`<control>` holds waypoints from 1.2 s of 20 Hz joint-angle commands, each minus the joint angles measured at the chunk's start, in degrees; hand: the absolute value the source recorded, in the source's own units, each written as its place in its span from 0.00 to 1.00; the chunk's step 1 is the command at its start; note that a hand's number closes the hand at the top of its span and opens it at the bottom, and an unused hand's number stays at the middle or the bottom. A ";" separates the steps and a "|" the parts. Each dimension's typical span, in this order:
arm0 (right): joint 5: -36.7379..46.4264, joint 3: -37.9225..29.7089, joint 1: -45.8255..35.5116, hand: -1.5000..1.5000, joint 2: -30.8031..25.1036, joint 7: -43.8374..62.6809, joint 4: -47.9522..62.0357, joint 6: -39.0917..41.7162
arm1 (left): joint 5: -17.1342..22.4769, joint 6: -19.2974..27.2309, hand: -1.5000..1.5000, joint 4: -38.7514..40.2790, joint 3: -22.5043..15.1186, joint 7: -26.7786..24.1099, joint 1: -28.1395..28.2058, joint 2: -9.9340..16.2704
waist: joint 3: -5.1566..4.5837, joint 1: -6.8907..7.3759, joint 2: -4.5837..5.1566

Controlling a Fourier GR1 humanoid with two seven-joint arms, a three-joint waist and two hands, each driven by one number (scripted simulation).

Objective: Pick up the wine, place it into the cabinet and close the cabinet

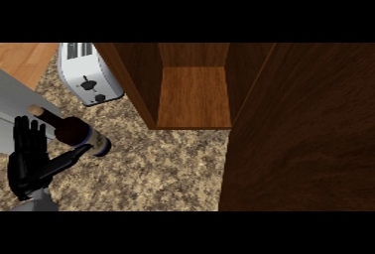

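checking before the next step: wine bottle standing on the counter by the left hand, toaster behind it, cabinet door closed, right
Not quite: the cabinet is open, not closed. The head view shows its bare shelf and the door swung out. The wine bottle does stand by the left hand, with the toaster behind it.

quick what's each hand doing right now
Left hand: open, fingers straight, beside the wine bottle, not gripping it.
Right hand: not in view.

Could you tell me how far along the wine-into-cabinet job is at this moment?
Nothing is finished yet. The wine bottle stands on the counter near the toaster, outside the cabinet, whose door is open. In hand: the left robot hand is open beside the bottle, thumb reaching toward its base, not yet grasping. Left: grasp, lift, place it on the cabinet shelf and close the door. The right robot hand is not visible.
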 commanded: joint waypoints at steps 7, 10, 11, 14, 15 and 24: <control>-2.73 -1.16 -0.43 0.00 -0.81 4.06 -6.41 -0.14 | 1.38 -5.01 0.00 17.39 0.75 -13.75 -2.60 -1.46 | 0.01 0.05 -0.02; -6.22 -4.23 5.66 0.00 -1.14 -3.56 -3.65 4.53 | 2.66 -7.82 0.00 22.52 1.80 -16.18 -4.05 0.25 | 0.04 0.00 0.01; 0.92 1.89 -0.14 0.00 1.24 3.35 -5.18 -1.06 | 2.48 -9.16 0.00 28.51 2.81 -19.66 -5.53 1.02 | -0.03 -0.03 0.02; -2.59 -1.97 1.18 0.00 -0.19 3.77 -6.13 0.38 | 3.48 -11.64 0.00 32.38 2.97 -21.07 -7.24 2.40 | 0.00 -0.03 0.01; -3.69 -2.51 0.39 0.00 0.67 -1.22 -1.69 1.61 | 3.55 -9.23 0.00 30.72 2.15 -20.37 -8.47 -0.18 | 0.02 0.05 0.02; -1.29 -0.21 -4.92 0.00 0.50 6.68 -4.69 -0.88 | 7.12 -19.75 0.00 48.51 5.36 -29.62 -14.87 2.83 | -0.05 -0.18 0.08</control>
